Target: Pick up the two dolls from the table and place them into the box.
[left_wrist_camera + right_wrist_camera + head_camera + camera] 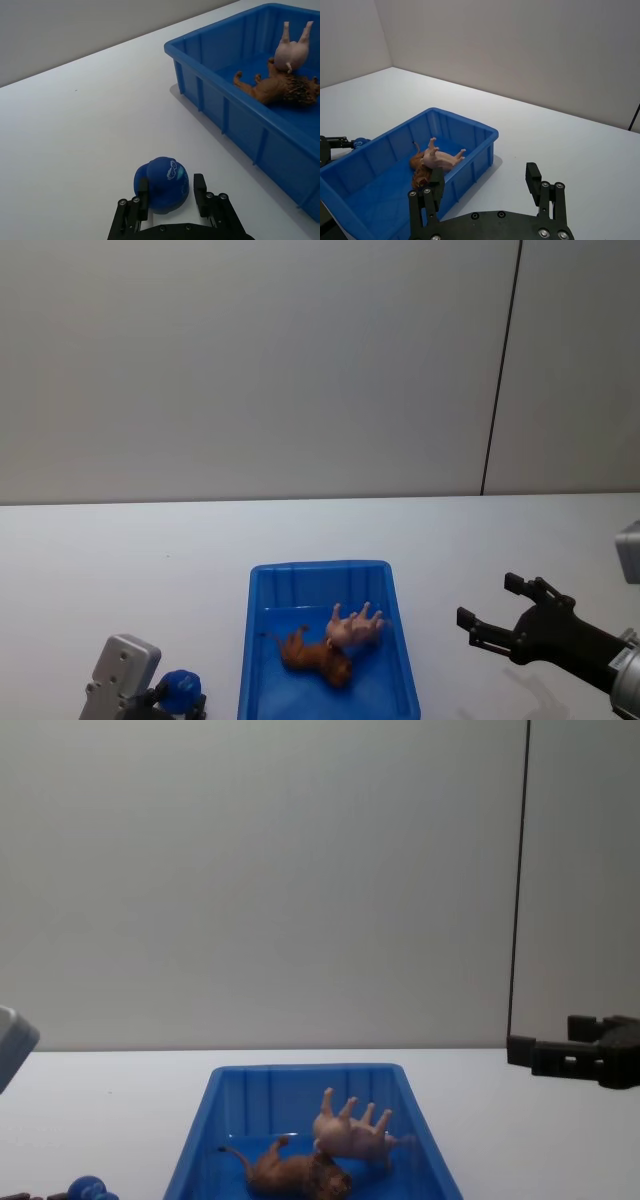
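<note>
Both dolls lie inside the blue box (320, 567) on the white table (100, 560). The pink pig (355, 625) is on its back with its legs up, resting against the brown lion (315, 655), which lies on its side. Both also appear in the right wrist view: pig (442, 159), lion (419, 172). My right gripper (490, 600) hovers open and empty to the right of the box. My left gripper (171, 179) sits low at the box's left, closing around a small blue round toy (161, 187).
The box's near wall (240, 130) stands close to the right of my left gripper. Bare white tabletop spreads to the left, right and behind the box, up to a plain grey wall.
</note>
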